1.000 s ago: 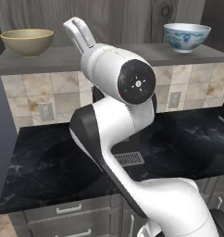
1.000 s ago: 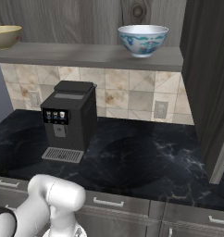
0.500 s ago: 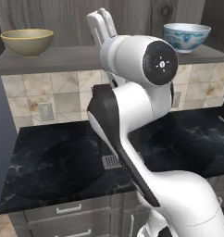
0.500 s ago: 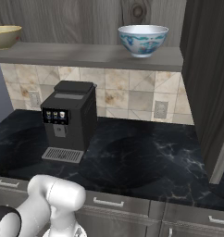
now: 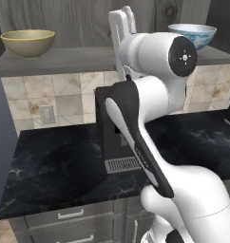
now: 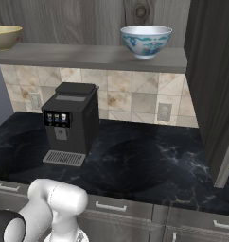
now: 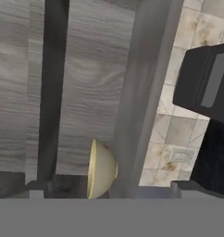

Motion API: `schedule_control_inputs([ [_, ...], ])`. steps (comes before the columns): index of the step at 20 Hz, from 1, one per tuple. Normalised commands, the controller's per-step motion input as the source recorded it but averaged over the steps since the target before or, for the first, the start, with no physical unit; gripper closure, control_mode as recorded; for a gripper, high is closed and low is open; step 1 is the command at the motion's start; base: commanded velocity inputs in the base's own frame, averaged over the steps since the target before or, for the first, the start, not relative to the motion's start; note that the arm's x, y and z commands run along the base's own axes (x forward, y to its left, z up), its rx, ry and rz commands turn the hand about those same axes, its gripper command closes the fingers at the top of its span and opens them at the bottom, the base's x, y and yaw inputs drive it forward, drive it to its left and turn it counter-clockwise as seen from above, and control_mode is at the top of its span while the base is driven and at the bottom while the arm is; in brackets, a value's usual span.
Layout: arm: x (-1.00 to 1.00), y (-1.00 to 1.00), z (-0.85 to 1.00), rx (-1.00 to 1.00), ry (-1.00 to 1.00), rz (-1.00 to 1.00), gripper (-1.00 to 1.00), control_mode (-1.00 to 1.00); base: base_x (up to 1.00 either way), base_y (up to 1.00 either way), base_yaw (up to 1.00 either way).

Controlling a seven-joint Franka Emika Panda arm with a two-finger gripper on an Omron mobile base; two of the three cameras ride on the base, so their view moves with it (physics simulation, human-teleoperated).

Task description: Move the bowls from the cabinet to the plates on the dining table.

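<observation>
Looks like step one — reaching for a bowl. The gripper (image 5: pixel 128 14) is spread wide and empty, up at the cabinet shelf (image 5: pixel 69 60), between the tan bowl (image 5: pixel 27 43) and the white-and-blue bowl (image 6: pixel 145 40) — next it needs lining up with one rim.

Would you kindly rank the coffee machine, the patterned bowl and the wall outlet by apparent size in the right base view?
1. Coffee machine, clearly the largest.
2. White bowl with blue pattern, on the shelf.
3. Wall outlet, the smallest.
All three sit at roughly similar depth, so the order looks reliable.
</observation>
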Motion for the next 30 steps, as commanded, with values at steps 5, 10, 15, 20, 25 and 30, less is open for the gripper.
schedule_control_inputs([
  [5, 0.42, -0.08, -0.06, 0.1, 0.03, 0.08, -1.0, -1.0, 0.0, 0.0, 0.0],
  [10, 0.4, -0.05, -0.06, 0.09, 0.05, 0.1, -1.0, -1.0, 0.0, 0.0, 0.0],
  [15, 0.38, -0.01, -0.04, 0.05, 0.04, 0.1, -1.0, -1.0, 0.0, 0.0, 0.0],
  [20, 0.32, 0.04, 0.02, 0.03, 0.08, 0.1, -1.0, -1.0, 0.0, 0.0, 0.0],
  [25, 0.23, 0.11, 0.01, 0.03, 0.08, 0.11, -1.0, -1.0, 0.0, 0.0, 0.0],
  [30, 0.15, 0.16, 0.0, 0.02, 0.03, 0.07, -1.0, -1.0, 0.0, 0.0, 0.0],
])
